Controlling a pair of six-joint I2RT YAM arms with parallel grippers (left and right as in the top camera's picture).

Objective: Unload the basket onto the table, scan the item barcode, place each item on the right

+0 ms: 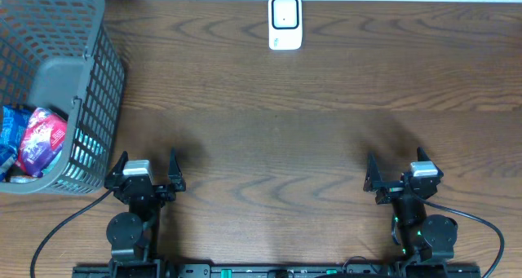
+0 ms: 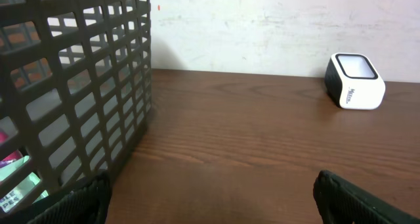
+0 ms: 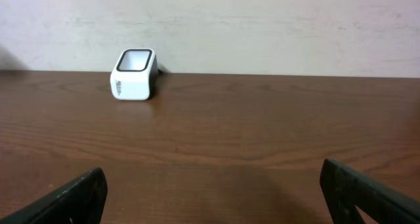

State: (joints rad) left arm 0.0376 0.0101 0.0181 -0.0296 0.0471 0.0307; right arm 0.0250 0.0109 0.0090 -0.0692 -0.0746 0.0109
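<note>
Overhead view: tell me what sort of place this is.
Probably a mock shop checkout: a small white box-shaped scanner on a dark wooden table and a grey plastic mesh basket of colourful packets.

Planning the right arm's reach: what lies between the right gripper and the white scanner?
Only bare tabletop lies between the right gripper and the scanner; the overhead and right wrist views show it.

White barcode scanner at far table edge, colourful packets inside grey basket
</note>
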